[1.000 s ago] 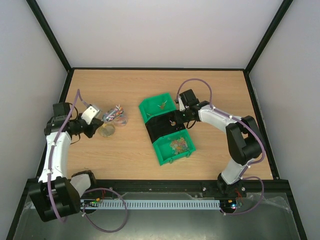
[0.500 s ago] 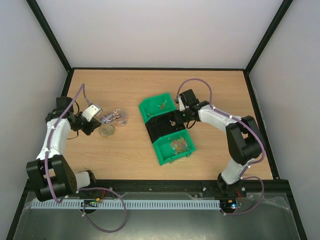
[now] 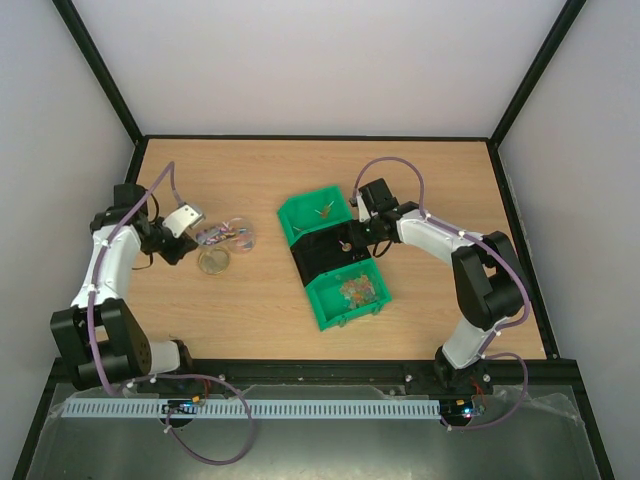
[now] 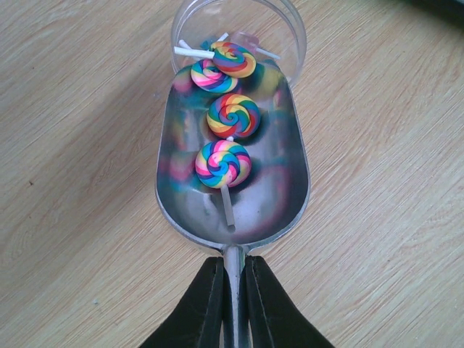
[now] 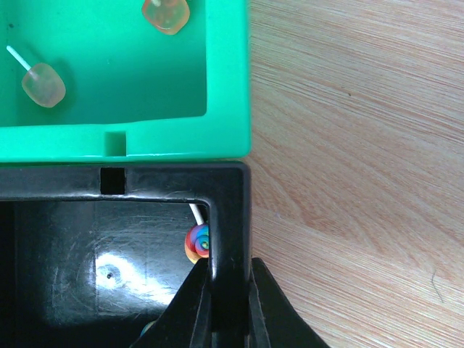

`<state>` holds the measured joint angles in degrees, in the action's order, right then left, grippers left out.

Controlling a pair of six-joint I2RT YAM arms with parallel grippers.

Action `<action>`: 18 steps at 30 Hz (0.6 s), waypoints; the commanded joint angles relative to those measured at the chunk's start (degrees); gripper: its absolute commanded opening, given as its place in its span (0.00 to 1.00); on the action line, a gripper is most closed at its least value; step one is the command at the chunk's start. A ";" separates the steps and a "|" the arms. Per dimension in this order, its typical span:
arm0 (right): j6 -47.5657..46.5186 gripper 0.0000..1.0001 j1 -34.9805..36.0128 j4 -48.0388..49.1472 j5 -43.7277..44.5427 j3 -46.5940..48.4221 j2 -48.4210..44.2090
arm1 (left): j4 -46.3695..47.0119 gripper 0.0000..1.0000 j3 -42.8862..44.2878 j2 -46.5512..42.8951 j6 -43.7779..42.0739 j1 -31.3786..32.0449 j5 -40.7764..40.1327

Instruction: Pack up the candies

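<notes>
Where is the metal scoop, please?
The scoop is at the table's left in the top view, clamped in the left pincer, tip at the clear jar.

the black bin's wall half hides a swirl lollipop; its stick barely shows.

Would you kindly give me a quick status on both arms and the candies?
Left gripper shut on scoop; its tip at jar mouth. Swirl candies loaded in scoop. Right gripper shut on black bin wall. Nothing seen blocking.
</notes>
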<state>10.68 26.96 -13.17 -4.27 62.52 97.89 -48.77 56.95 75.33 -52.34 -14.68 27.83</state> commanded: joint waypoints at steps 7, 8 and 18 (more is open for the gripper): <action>0.57 0.01 -0.33 1.72 0.71 0.73 -0.17 | -2.52 0.02 3.31 -0.02 -1.26 4.88 -5.86; 0.65 0.01 -0.33 1.78 0.75 0.69 -0.30 | -2.70 0.02 3.59 0.25 -1.04 5.68 -6.63; 0.84 0.01 -0.42 2.22 0.82 0.01 -0.62 | -5.23 0.02 6.98 2.81 -1.09 8.57 -11.89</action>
<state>10.74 26.96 -12.88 -4.25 62.52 97.89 -51.07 61.73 77.45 -53.12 -6.70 18.96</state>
